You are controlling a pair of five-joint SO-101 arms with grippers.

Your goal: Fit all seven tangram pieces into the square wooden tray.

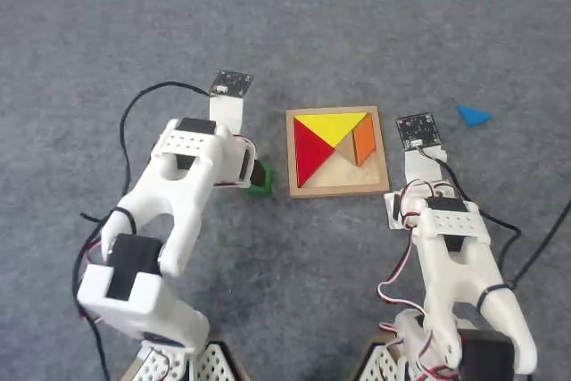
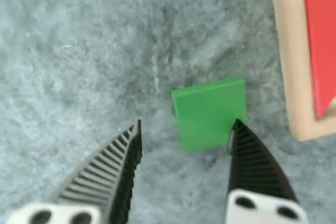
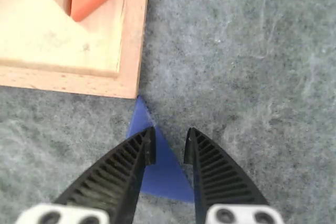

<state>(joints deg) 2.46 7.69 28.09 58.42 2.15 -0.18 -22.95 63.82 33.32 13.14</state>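
Note:
The square wooden tray point(image 1: 382, 186) lies mid-table and holds a yellow triangle point(image 1: 332, 127), a red triangle point(image 1: 309, 153) and an orange piece point(image 1: 363, 142). My left gripper point(image 2: 188, 127) is open just left of the tray, its fingers straddling a green square point(image 2: 212, 113) that lies flat on the mat. At the tray's near right corner, my right gripper point(image 3: 169, 132) is open only narrowly. Its fingertips hover over a blue triangle point(image 3: 164, 167) whose tip touches the tray corner point(image 3: 134, 90). A second blue triangle point(image 1: 473, 115) lies alone, right of the tray.
Grey felt covers the table. The left arm's black cable point(image 1: 134, 118) loops over the mat at the left. The tray rim point(image 2: 290, 56) and its red piece point(image 2: 320, 35) stand close beside the green square.

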